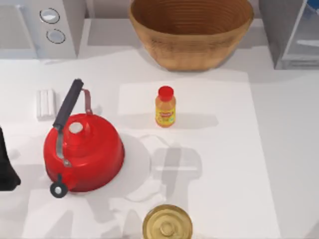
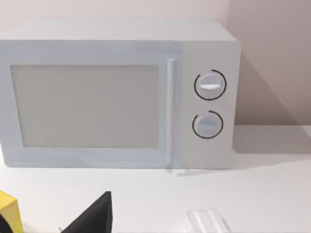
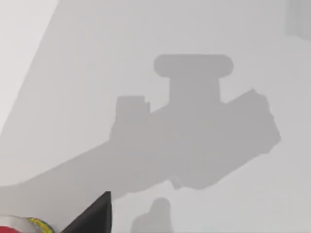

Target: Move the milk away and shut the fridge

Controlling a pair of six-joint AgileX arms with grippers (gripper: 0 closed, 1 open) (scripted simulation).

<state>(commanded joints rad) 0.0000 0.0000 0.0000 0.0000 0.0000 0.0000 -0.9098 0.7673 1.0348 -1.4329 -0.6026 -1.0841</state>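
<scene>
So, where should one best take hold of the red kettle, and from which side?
Probably the black handle, near its middle, from above. The red kettle stands upright; its body is wide and round, while the handle is a slim raised bar with free space on both sides.

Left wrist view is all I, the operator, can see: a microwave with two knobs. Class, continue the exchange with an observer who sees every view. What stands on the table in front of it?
Observer: A red kettle stands in front of the microwave, on the left of the table.
Operator: Where is the fridge?
Observer: The fridge is at the far right corner, with its pale interior showing.
Operator: Anything between them?
Observer: A wicker basket sits at the back centre, and an orange juice bottle stands upright in front of it.
</scene>
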